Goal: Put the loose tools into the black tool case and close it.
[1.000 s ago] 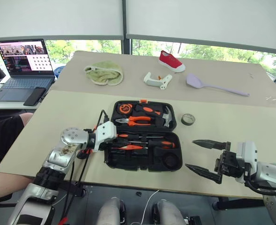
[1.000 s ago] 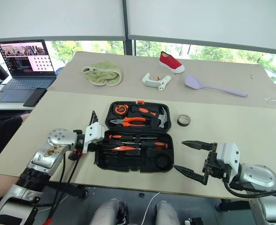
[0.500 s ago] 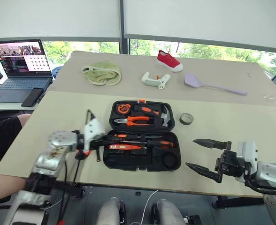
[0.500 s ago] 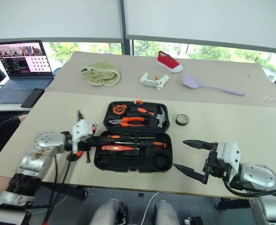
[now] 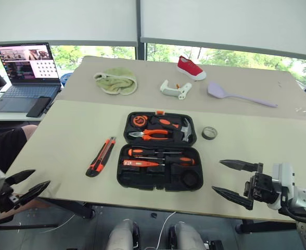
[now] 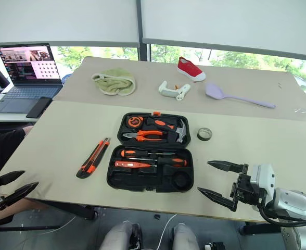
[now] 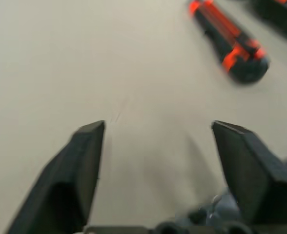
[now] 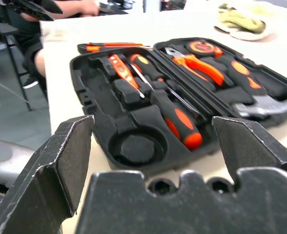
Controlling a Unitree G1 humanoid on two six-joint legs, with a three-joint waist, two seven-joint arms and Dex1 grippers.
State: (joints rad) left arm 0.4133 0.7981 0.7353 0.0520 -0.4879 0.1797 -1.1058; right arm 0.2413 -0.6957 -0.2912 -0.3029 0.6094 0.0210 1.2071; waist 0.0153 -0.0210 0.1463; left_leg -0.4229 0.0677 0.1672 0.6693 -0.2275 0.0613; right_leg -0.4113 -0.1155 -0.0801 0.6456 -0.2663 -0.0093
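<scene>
The black tool case lies open mid-table. Its near half holds two orange-and-black screwdrivers and a slim orange one. An orange-and-black utility knife lies on the table just left of the case, also seen ahead of my left gripper as the knife. The small black tape roll sits to the case's right. My left gripper hangs open and empty off the table's front left corner. My right gripper stands open and empty right of the case.
Pliers, a hammer and a tape measure fill the case's far half. At the back lie a green cloth, a white gadget, a red shoe and a lilac spatula. A laptop and a person's leg are at the left.
My left gripper has opened and swung back and far left, off the table corner. The utility knife now lies on the table left of the case. The right arm has stayed put.
</scene>
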